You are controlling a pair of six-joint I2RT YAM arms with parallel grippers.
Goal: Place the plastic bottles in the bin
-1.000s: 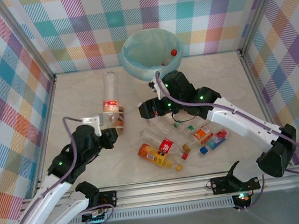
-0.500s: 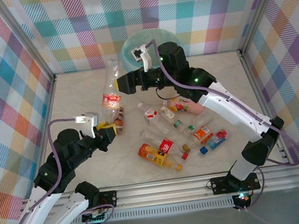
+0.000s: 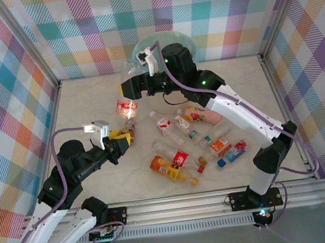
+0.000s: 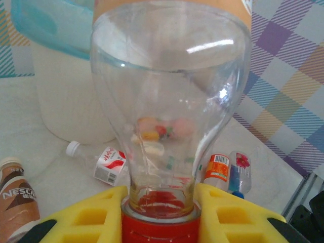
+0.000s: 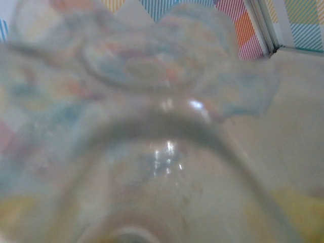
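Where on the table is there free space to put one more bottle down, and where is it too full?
Bare: the far left corner, between the left wall and the large clear bottle; the far right corner, between the bin and the right wall. Crowded: the middle, where the loose bottles lie close together.

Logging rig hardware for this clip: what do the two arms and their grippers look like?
The left arm and right arm share black joint housings with green lights and long white links. A purple cable loops along each to a white camera block at the wrist. The left gripper has yellow fingers with cut-out pockets; the right gripper looks black from above.
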